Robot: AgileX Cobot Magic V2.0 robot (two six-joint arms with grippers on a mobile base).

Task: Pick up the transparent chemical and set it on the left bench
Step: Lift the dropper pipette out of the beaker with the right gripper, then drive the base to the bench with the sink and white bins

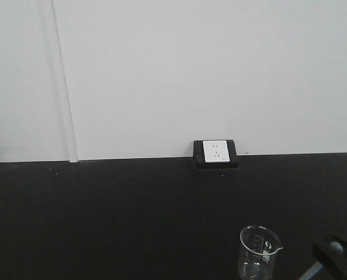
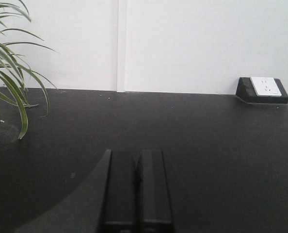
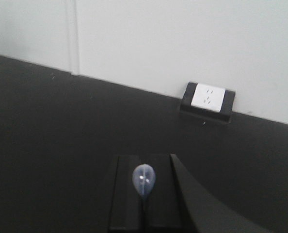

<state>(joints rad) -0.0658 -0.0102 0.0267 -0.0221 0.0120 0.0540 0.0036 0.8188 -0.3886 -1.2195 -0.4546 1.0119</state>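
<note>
At the far left of the left wrist view, a potted plant [image 2: 8, 73] hangs its long green leaves over the black countertop [image 2: 207, 145]. Only the leaves and a dim edge of the pot show.

Right of the plant, the left gripper [image 2: 136, 158] reaches out flat and level over the counter and points straight at the white wall [image 2: 183, 43]. Its two black fingers [image 2: 120, 189] lie pressed side by side with nothing between them. It sits low over the bare surface, clear of the plant.

Further right, a socket box [image 2: 263, 90] with a white face stands on the counter against the foot of the wall.

In the front view, a clear glass beaker [image 1: 259, 251] with printed marks stands upright near the bottom edge, right of centre. Just beside it, in the bottom right corner, a part of the right gripper [image 1: 337, 254] comes into the picture, apart from the glass.

The right wrist view shows this gripper clamped shut on the clear pipette [image 3: 144, 180]. The rounded bulb pokes up from the seam between the two fingers [image 3: 127, 194], while the thin stem is hidden below. The gripper also points toward the wall and the socket box, off the counter, and the wall line slants across the picture, so the wrist is rolled a little to one side.
</note>
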